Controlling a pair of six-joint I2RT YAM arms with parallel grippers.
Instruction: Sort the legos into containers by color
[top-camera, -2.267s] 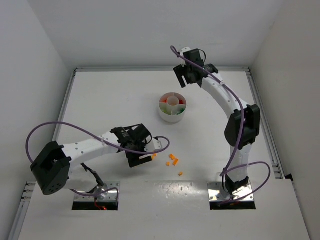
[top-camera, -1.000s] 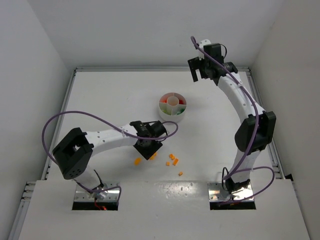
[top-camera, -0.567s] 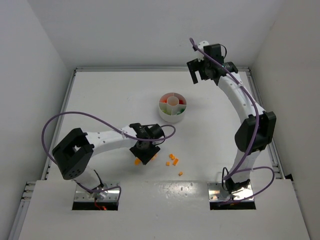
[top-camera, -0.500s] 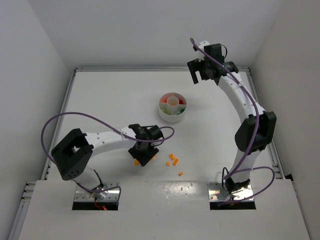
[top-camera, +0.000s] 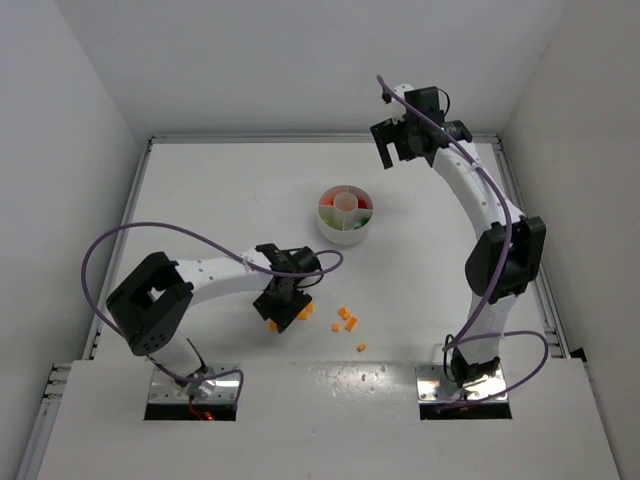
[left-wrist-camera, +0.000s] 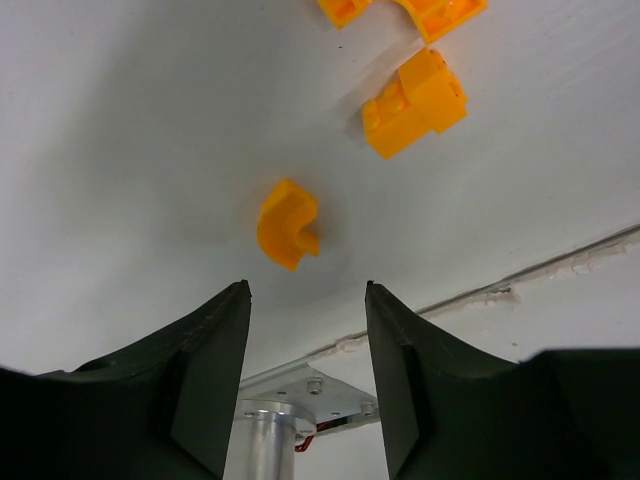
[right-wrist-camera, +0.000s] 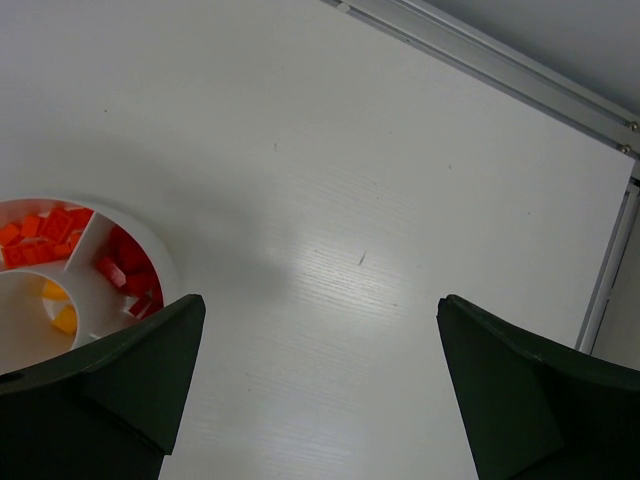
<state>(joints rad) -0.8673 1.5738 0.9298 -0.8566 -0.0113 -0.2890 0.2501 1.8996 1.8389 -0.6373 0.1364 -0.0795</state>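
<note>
The left gripper (top-camera: 283, 308) is hanging low over the near part of the white table (top-camera: 220, 200), with its jaws standing partly spread and nothing pinched between them. In the left wrist view the two dark fingers (left-wrist-camera: 215, 370) are framing a curved orange piece (left-wrist-camera: 287, 224), which is lying on the table just ahead of the gap and touching neither finger. A blocky orange lego (left-wrist-camera: 415, 103) is lying a little beyond it, and two more are showing cut off at the top edge. From above, further loose orange legos (top-camera: 345, 318) are lying scattered just to the right of this gripper, one of them (top-camera: 361, 347) sitting apart, nearer the bases. The round white divided dish (top-camera: 346, 213) is standing at mid-table, well apart from the loose pieces. The right gripper (top-camera: 395, 145) is hanging raised beyond the dish, near the far edge, its jaws spread wide and holding nothing. Its wrist camera is catching the dish's rim (right-wrist-camera: 160, 270) at lower left: red legos (right-wrist-camera: 125, 265) are filling one wedge, orange ones (right-wrist-camera: 45, 235) the adjoining wedge, and yellow pieces (right-wrist-camera: 62, 318) are lying nearer the middle.
</note>
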